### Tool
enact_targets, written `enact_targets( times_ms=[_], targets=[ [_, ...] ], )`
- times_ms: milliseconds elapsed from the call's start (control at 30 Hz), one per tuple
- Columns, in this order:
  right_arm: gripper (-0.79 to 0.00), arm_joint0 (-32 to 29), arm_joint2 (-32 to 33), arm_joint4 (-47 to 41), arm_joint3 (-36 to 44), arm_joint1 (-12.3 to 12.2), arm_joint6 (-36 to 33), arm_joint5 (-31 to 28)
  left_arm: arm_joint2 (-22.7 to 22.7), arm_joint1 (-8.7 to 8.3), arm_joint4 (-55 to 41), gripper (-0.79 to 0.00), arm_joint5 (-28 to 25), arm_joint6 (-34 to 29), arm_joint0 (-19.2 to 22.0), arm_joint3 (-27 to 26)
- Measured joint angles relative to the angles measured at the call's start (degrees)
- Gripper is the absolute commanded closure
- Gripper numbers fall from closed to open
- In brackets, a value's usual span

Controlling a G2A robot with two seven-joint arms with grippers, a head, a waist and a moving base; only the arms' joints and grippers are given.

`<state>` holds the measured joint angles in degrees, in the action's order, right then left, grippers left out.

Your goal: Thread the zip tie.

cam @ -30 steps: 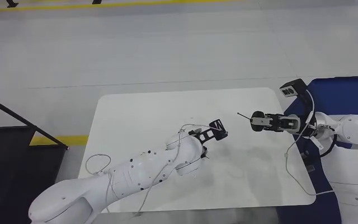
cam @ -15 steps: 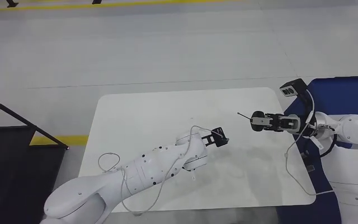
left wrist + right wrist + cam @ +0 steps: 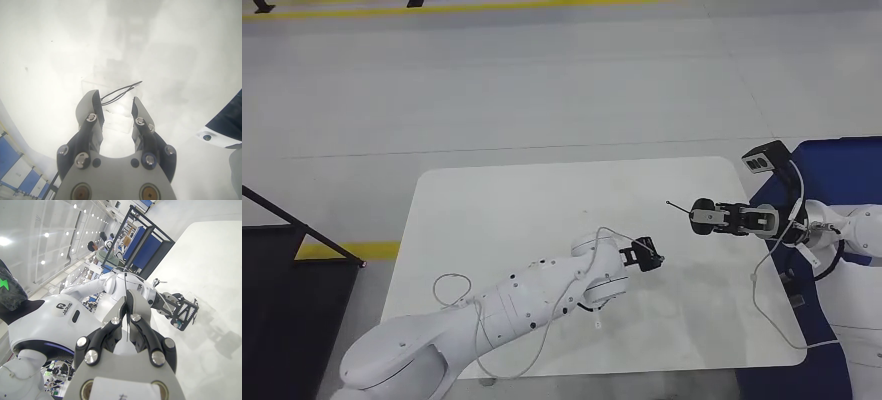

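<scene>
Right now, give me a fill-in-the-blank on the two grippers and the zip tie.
1. The right gripper is ____ on the black zip tie.
2. The jaws of the left gripper stand ____.
3. The table under both grippers is ____ in colour.
Missing words: shut; open; white.
</scene>
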<state>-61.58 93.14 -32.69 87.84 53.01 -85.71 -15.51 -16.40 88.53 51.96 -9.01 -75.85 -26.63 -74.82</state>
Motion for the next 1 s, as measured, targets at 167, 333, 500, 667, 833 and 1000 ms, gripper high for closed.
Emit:
enact_targets(
  times_ms=[167,333,500,667,833,1000],
  targets=[
    [0.000,0.0,0.0,0.0,0.0,0.0,0.0,0.0,-0.5,-0.03,1.8,-0.311,-0.4,-2.3,-0.6,0.7],
    [0.000,0.0,0.0,0.0,0.0,0.0,0.0,0.0,0.0,0.68,3.8,-0.317,-1.0,-1.9,-1.2,2.8],
    [0.000,0.0,0.0,0.0,0.0,0.0,0.0,0.0,0.4,1.92,4.4,-0.314,-1.8,-1.1,-1.7,5.1],
    [0.000,0.0,0.0,0.0,0.0,0.0,0.0,0.0,0.4,3.34,4.2,-0.302,-2.8,-0.9,-1.5,7.9],
    [0.000,0.0,0.0,0.0,0.0,0.0,0.0,0.0,0.2,4.45,4.1,-0.271,-3.6,-0.7,-1.3,10.4],
    [0.000,0.0,0.0,0.0,0.0,0.0,0.0,0.0,0.0,5.57,4.3,-0.277,-4.2,-0.8,-1.2,12.4]
  ],
)
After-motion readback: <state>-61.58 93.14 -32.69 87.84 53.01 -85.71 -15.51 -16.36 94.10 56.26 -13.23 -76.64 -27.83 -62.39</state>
